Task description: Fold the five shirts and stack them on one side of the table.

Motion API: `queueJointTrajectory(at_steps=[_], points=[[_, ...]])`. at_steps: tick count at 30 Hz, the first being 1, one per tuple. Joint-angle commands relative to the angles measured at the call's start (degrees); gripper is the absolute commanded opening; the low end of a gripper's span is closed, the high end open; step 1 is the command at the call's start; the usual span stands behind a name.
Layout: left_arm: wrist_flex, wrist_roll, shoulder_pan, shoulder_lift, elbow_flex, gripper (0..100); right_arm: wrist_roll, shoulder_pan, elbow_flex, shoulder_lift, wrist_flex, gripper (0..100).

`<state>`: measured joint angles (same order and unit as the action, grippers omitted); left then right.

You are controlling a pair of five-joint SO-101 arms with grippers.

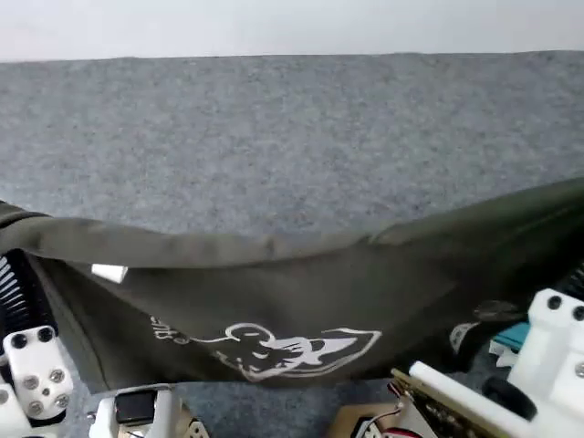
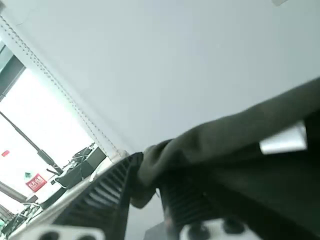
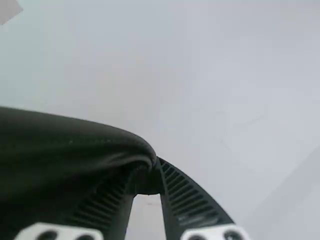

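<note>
High view: One dark olive shirt (image 1: 301, 292) hangs stretched between the two arms, its upper edge running from 9 o'clock to 3 o'clock, raised clear of the grey table (image 1: 292, 137). A white print (image 1: 283, 351) sits low on the fabric toward 6 o'clock, and a white label (image 1: 109, 272) lies near 9 o'clock. The left arm (image 1: 32, 365) stands at 8 o'clock and the right arm (image 1: 547, 347) at 4 o'clock. The table surface toward 12 o'clock is bare felt.

Left wrist view: The left gripper (image 2: 147, 170) has its ribbed jaws closed tight on a bunched end of the shirt (image 2: 240, 130), with the label (image 2: 282, 140) just beside the pinch.

Right wrist view: The right gripper (image 3: 147, 182) is likewise clamped down on a folded edge of the shirt (image 3: 60, 145), with fabric wrapped over the tips.

Assessment: The step in hand appears to be spreading this shirt for laying out before folding. The next move calls for both arms to lower together toward 12 o'clock with even tension, so the cloth lands flat and unwrinkled. Releasing one side early would probably let it collapse.
</note>
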<state>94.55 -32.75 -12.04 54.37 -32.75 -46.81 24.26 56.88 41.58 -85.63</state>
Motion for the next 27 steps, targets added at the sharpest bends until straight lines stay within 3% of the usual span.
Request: queueJointTrajectory(at_steps=[1, 7, 20, 27], points=[[-3.2, -1.0, -0.3, -1.1, 1.4, 1, -0.6, 0.7, -1.0, -2.5, 7.6, 1.1], [-6.9, -1.0, -0.3, -1.1, 4.4, 1, -0.6, 0.7, -1.2, -3.5, 15.4, 1.1], [-7.3, -0.9, -0.4, -1.1, -5.1, 1, -0.7, 0.7, -1.2, 1.6, 14.8, 1.1], [-5.2, -1.0, -0.4, -1.1, -0.3, 1, -0.4, 0.7, -1.3, -0.4, 9.9, 1.1]])
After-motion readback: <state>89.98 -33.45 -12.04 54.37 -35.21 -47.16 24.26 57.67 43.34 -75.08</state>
